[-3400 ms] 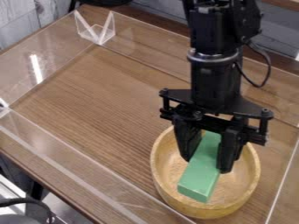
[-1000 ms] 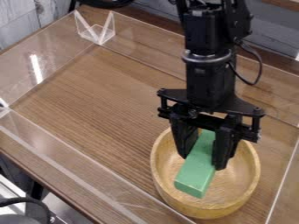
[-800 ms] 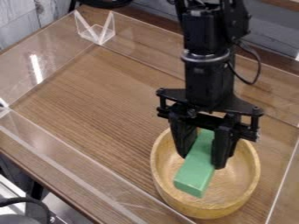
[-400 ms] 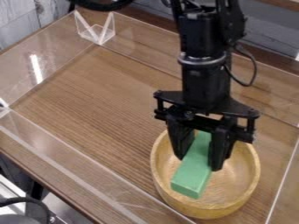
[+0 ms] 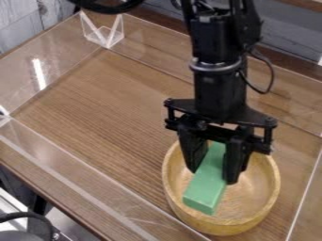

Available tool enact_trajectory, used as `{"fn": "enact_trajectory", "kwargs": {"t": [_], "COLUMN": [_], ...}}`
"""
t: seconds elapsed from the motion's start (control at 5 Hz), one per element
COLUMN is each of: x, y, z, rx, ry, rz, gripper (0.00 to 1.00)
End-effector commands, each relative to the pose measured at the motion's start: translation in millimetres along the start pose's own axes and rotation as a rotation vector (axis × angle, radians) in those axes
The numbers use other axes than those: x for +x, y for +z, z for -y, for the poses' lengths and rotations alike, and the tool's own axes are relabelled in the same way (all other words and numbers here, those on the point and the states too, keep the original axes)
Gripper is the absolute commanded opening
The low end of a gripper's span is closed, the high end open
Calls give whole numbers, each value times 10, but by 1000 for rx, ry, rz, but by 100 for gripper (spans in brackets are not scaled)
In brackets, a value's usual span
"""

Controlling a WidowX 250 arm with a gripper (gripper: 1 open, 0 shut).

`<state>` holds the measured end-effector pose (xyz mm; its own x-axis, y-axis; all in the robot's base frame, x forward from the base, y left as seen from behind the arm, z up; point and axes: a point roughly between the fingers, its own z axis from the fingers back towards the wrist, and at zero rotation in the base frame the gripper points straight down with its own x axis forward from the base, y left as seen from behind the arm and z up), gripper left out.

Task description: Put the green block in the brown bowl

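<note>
The brown bowl [image 5: 171,188] is a wide light-wood bowl sitting at the near right of the wooden table. My gripper [image 5: 216,165] points steeply down over it, its black fingers [image 5: 194,155] shut on the green block [image 5: 205,192]. The block is bright green and elongated. It hangs tilted, its upper end between the fingers and its lower end down inside the bowl near the bottom. I cannot tell whether that lower end touches the bowl.
Clear acrylic walls [image 5: 51,66] border the wooden tabletop [image 5: 107,104] on the left and front. A small clear plastic stand [image 5: 104,30] sits at the back left. The black arm column [image 5: 220,56] rises above the bowl, with a cable [image 5: 268,71] on its right.
</note>
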<state>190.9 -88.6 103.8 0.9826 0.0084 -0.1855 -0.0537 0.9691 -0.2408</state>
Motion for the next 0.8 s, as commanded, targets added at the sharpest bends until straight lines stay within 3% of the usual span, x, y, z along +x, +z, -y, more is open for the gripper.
{"fn": "enact_trajectory", "kwargs": {"t": [0.0,0.6], "x": [23,5], "y": [62,62], "z": [3,-16], "rx": [-13,-18], "ry": [1,5], "rz": [30,28], "gripper": [0,0]}}
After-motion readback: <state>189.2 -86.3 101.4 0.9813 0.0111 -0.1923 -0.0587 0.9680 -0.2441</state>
